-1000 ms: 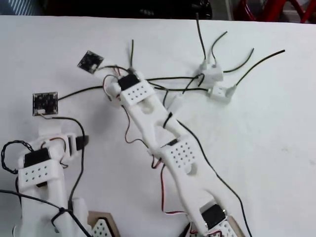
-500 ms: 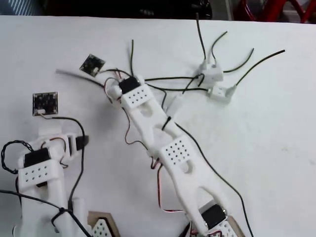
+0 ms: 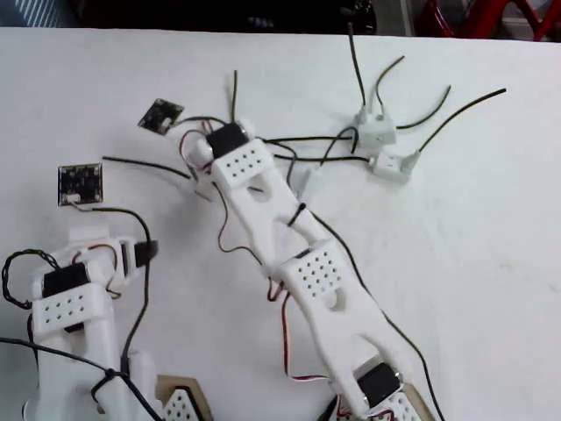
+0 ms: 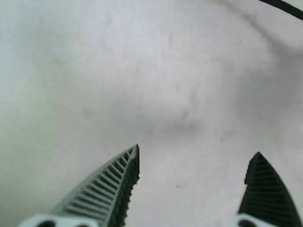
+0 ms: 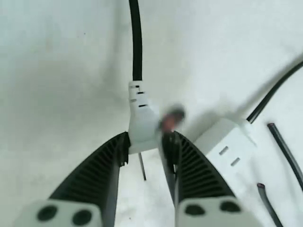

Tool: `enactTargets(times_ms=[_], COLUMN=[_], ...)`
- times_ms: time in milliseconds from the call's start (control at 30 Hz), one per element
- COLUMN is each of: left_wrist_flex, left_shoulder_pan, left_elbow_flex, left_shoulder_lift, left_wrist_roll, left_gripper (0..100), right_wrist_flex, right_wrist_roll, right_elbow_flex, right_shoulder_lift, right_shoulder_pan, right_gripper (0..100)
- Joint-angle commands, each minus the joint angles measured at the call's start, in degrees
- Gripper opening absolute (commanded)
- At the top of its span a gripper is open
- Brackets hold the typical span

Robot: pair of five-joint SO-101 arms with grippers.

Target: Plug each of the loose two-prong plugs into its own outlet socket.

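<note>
My right gripper (image 5: 147, 137) is shut on a white two-prong plug (image 5: 142, 118), with one thin prong showing below the fingers. Its black cord (image 5: 136, 42) runs straight away from the plug. A white outlet socket (image 5: 226, 145) with two slots lies on the table just beside that gripper. From above, the right gripper (image 3: 203, 168) sits left of the table's middle, the cord (image 3: 145, 165) trailing to its left. Two more white outlets (image 3: 375, 130) (image 3: 390, 165) with black cords lie at the far right. My left gripper (image 4: 197, 151) hangs open over bare table.
Two small black square boards (image 3: 160, 115) (image 3: 81, 182) are mounted on the arms' wrists. Loose black cords (image 3: 302, 140) cross the table between the right arm and the outlets. The left arm (image 3: 74, 298) stays near the front left corner. The table's right side is bare.
The right arm's wrist shifted slightly toward the far side. The held plug's cord swung away and came back, now lying left of the gripper. The left arm has not moved.
</note>
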Motion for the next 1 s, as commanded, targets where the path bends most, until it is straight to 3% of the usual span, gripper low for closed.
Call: enactTargets(times_ms=[0,533,967], left_wrist_flex=[-1.2,-1.2,-1.2], left_shoulder_pan=[-0.3,-0.3,-0.3], left_elbow_flex=[-0.4,-0.4,-0.4], left_shoulder_lift=[-1.9,-1.9,-1.9], left_wrist_roll=[0.1,0.1,0.1], left_gripper=[34,34,34], right_wrist_flex=[4.1,7.4,7.2], right_wrist_roll=[-0.1,-4.7,-4.8], right_elbow_flex=[-1.2,1.3,38.8], right_shoulder_lift=[-7.5,-27.7,-62.4], right_shoulder_pan=[-0.3,1.0,2.1], right_gripper=[1.8,1.7,1.7])
